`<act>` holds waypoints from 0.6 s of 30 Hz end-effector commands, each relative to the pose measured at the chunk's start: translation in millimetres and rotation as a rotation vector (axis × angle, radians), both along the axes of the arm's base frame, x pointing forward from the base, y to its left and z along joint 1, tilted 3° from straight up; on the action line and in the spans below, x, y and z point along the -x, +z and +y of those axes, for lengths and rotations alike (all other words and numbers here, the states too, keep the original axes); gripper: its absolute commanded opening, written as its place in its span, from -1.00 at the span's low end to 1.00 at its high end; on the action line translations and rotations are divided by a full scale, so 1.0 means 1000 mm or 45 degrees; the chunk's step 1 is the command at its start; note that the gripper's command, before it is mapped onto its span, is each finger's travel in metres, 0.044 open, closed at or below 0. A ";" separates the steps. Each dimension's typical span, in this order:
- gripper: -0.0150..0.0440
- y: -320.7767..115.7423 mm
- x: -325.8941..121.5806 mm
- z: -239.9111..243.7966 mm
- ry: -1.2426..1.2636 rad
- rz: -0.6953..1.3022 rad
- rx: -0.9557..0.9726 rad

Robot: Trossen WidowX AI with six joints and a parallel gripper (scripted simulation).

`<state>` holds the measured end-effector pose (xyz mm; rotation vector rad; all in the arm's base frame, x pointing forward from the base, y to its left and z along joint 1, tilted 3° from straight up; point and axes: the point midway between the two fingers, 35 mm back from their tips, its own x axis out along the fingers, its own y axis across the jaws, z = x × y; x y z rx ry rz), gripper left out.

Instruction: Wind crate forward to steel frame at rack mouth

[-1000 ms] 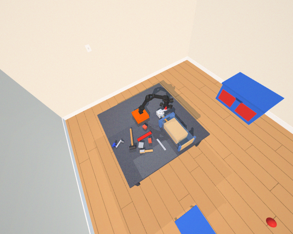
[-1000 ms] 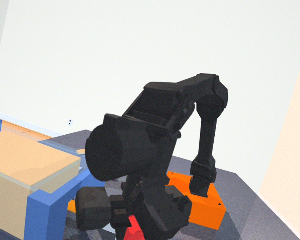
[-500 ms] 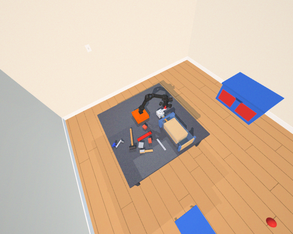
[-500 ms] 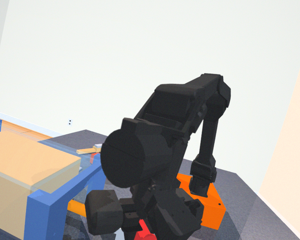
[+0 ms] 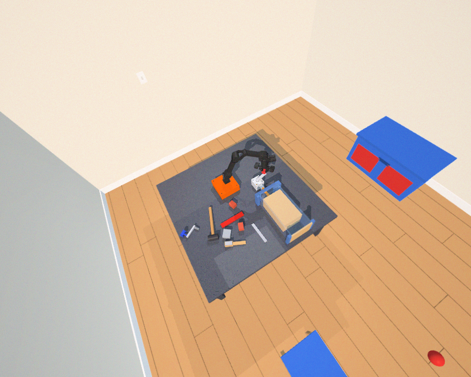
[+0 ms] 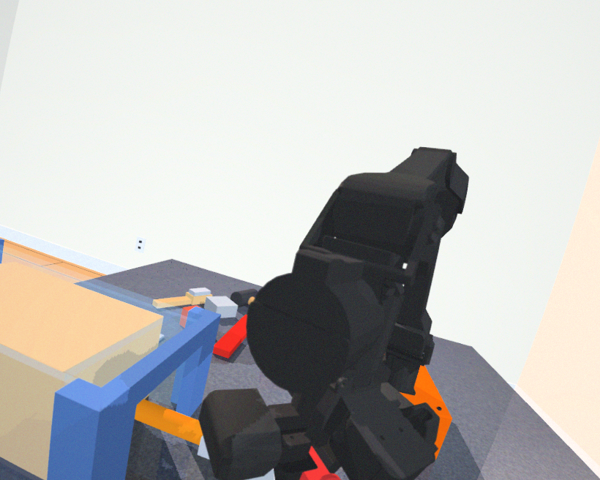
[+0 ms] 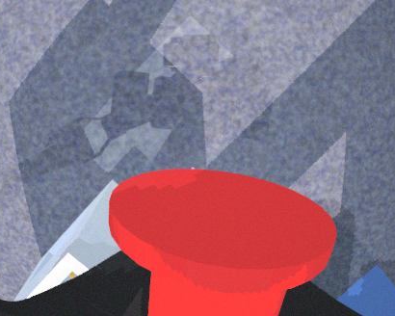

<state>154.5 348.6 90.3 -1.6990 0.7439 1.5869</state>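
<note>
My gripper (image 5: 264, 169) is shut on the red knob of the winch handle (image 7: 221, 223), which fills the lower middle of the wrist view. The handle also shows under the arm in the exterior view (image 6: 318, 465). The white winch (image 5: 257, 182) stands right below and beside the gripper; one of its corners shows in the wrist view (image 7: 58, 262). The tan crate (image 6: 42, 330) sits flat under the clear guard. Its front is close behind the blue frame (image 6: 129, 382) at the mouth; I cannot tell whether they touch. An orange strap (image 6: 168, 418) runs from the frame toward the winch.
The arm's orange base (image 5: 225, 186) stands left of the winch. Tools lie on the bench in front of it: a hammer (image 5: 211, 223), a red bar (image 5: 232, 219), small blocks, a steel ruler (image 5: 258, 232) and a blue-ended tool (image 5: 189, 233).
</note>
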 end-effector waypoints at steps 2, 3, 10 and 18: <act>-0.49 -0.003 0.016 -0.004 0.013 0.035 0.016; -0.49 -0.003 0.017 -0.005 0.013 0.035 0.016; -0.49 -0.004 0.024 -0.008 0.013 0.036 0.016; -0.49 -0.005 0.032 -0.013 0.013 0.037 0.017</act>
